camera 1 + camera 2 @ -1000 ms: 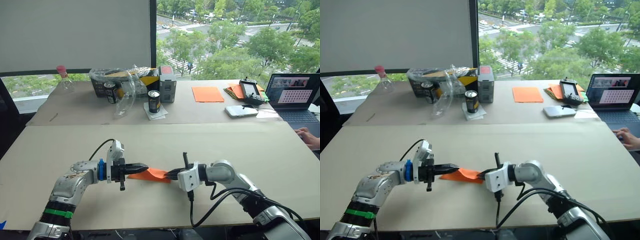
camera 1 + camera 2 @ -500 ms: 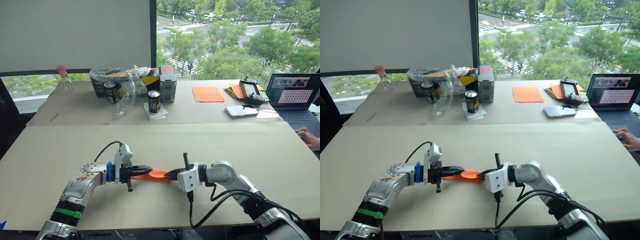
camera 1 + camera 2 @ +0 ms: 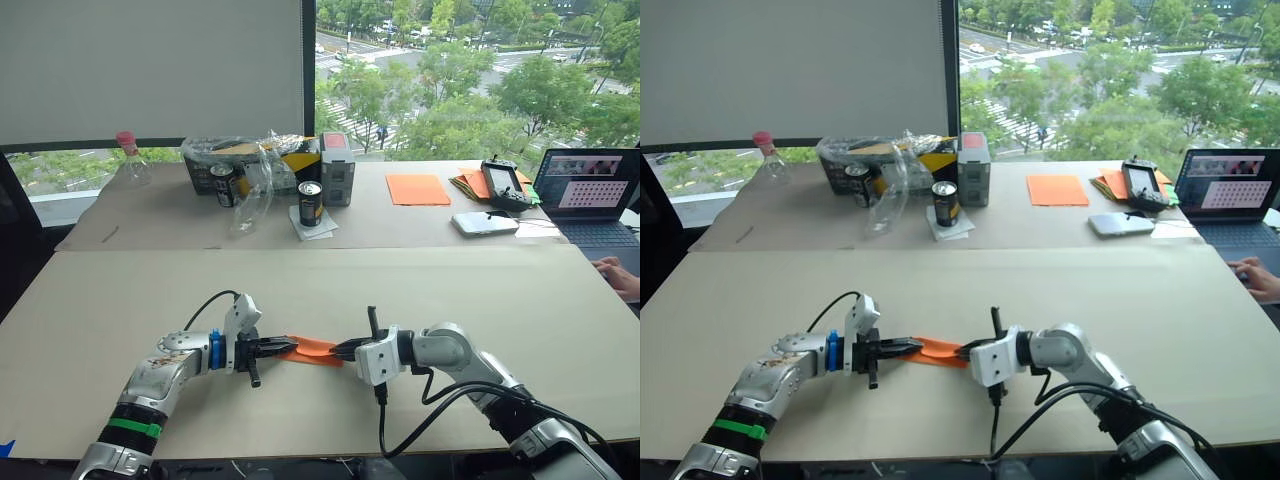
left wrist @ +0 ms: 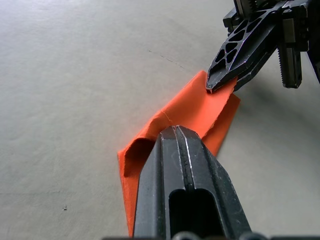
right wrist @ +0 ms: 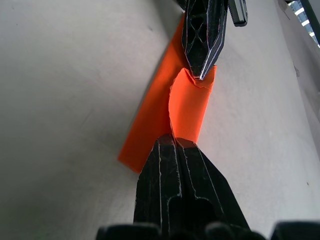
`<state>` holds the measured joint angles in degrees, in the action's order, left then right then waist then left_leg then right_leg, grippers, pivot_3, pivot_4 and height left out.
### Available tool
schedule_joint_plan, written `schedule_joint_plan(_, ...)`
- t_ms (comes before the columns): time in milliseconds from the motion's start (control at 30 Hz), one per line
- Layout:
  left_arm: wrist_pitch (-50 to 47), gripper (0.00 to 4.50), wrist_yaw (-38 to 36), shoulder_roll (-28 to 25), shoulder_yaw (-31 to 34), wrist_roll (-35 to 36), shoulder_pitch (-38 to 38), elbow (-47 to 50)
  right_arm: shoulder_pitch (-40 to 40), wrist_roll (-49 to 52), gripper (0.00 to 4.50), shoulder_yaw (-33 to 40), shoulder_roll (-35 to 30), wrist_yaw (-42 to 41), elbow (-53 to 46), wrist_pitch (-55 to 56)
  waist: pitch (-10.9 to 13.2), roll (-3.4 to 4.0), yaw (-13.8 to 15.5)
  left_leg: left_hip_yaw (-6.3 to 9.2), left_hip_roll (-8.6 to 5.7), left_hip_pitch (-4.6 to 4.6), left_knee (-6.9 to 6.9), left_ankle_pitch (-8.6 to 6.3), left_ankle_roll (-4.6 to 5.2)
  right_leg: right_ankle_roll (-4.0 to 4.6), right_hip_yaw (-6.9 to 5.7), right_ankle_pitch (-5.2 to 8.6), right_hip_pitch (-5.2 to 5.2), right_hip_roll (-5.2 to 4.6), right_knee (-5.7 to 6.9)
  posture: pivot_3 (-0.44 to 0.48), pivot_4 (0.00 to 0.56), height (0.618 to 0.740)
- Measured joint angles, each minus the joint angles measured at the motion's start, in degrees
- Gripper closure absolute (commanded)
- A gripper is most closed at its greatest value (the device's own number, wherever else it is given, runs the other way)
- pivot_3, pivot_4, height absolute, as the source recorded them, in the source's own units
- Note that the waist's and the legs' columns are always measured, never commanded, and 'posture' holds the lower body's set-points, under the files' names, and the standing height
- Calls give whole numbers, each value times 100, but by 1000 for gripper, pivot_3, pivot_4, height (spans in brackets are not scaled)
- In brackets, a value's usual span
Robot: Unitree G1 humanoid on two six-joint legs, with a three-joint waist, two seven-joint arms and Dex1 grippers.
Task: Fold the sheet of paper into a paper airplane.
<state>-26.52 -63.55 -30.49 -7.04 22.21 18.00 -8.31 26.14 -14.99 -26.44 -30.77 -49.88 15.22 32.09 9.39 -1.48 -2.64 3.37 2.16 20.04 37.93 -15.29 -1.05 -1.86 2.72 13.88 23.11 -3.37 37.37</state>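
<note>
Left hand: 2 fingers pressed together, tips pushing down on the near end of the sheet of paper. Paper folded, lying on the bare tabletop, one edge curled up. Right hand pinches the far corner, tips closed.

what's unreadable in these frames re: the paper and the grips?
- Left wrist view: the near end of the folded orange paper is hidden under the left gripper.
- Right wrist view: the right gripper covers its pinch point on the paper.
- Head views: fold layers are too small to count.
- Laptop: screen content too small; cut by the right edge.
</note>
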Motion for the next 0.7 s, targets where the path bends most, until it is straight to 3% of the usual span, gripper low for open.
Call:
schedule_joint_plan(167,-119,4500,-429,211,385,788,-263,335,-12,1,4447,3,-54,-2,-53,1,1,-2,11,2,2,12,-1,0,0,15,-4,-10,5,0,-14,0,150,715)
schedule_joint_plan(300,-121,4500,-463,283,536,988,11,590,0,1,4447,1,-68,-2,-38,0,1,-2,16,1,1,11,-1,0,-1,8,-4,-7,0,0,-23,0,150,715)
schedule_joint_plan(700,117,4500,323,295,50,-140,240,-100,29,1,4447,-24,-50,-2,-16,1,1,-2,14,0,0,11,-2,0,0,13,-1,-10,-1,0,-29,0,150,715)
